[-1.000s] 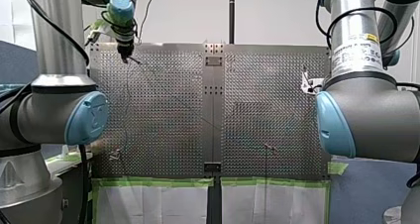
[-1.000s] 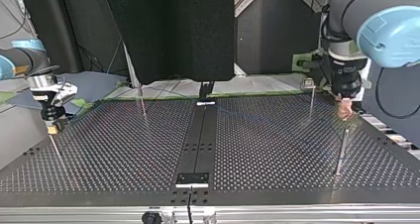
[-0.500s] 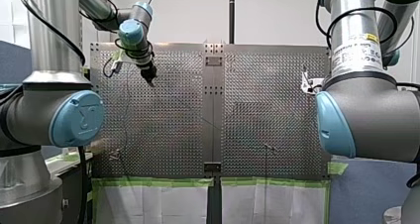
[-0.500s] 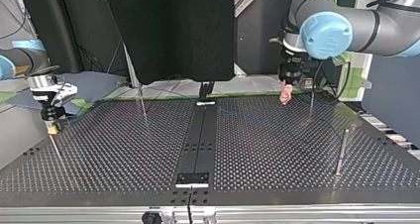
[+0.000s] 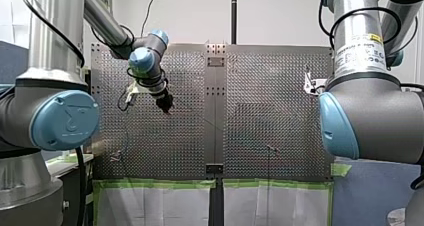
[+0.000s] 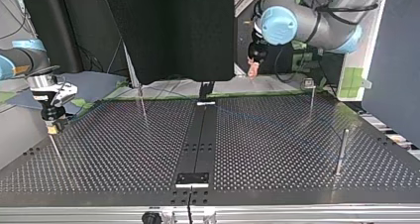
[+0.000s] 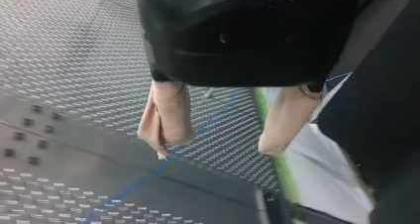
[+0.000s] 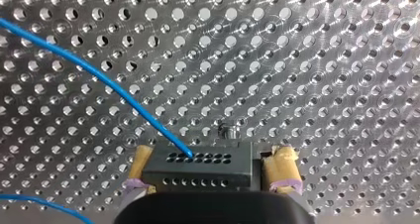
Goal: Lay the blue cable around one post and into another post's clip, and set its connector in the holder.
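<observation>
Two robot arms; the blue cable routing looks barely begun.
My left gripper (image 7: 215, 149) hangs spread wide and empty above the cable (image 8: 106, 84), which lies loose on the table (image 6: 277, 149). My right gripper (image 8: 212, 157) seems to clamp the connector (image 8: 198, 167). Post, clip and holder steps all remain.

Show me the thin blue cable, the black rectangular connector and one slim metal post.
thin blue cable (image 8: 106, 83): right wrist view, mid-run.
black rectangular connector (image 8: 198, 168): right wrist view, holed face.
slim metal post (image 6: 341, 152): top view, mid-shaft.
</observation>
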Available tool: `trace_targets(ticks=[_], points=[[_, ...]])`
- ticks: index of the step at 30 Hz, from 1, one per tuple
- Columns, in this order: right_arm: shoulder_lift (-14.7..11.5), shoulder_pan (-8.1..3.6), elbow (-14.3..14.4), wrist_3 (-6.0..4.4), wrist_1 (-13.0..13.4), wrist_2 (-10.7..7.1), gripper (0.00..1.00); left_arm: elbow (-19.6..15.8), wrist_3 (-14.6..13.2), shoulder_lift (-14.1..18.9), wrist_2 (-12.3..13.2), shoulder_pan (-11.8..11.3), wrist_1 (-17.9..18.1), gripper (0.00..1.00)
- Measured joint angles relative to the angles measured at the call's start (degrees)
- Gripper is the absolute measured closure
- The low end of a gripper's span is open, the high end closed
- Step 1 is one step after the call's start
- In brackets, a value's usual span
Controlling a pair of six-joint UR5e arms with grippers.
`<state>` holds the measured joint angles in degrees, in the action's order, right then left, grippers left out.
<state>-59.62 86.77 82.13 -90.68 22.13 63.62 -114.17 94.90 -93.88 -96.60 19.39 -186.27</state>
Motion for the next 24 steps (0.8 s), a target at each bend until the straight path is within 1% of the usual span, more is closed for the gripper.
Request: trace_targets(ticks=[3, 5, 9, 12, 17, 24], points=[[-0.01, 0.02, 0.00, -0.33, -0.04, 0.01, 0.02, -1.88, 1.77, -1.88, -1.84, 1.89, 1.88, 0.02], [-0.02, 0.03, 0.00, -0.47, -0.05, 0.01, 0.02, -3.05, 2.41, -3.04, -3.00, 3.05, 3.06, 0.02], [-0.08, 0.02, -0.01, -0.60, -0.06, 0.01, 0.02, -5.65, 2.93, -5.64, -5.36, 5.65, 5.64, 0.02], [-0.15, -0.16, -0.05, -0.72, -0.06, 0.02, 0.02, -7.37, 2.98, -7.48, -6.40, 7.49, 7.47, 0.02], [-0.29, -0.50, -0.07, -1.02, -0.06, 0.02, 0.02, -8.45, 2.81, -10.19, -7.70, 10.20, 10.21, 0.02], [-0.56, -0.66, -0.40, -1.16, -0.06, 0.02, 0.02, -8.57, 2.69, -14.16, -8.01, 14.17, 14.18, 0.02]])
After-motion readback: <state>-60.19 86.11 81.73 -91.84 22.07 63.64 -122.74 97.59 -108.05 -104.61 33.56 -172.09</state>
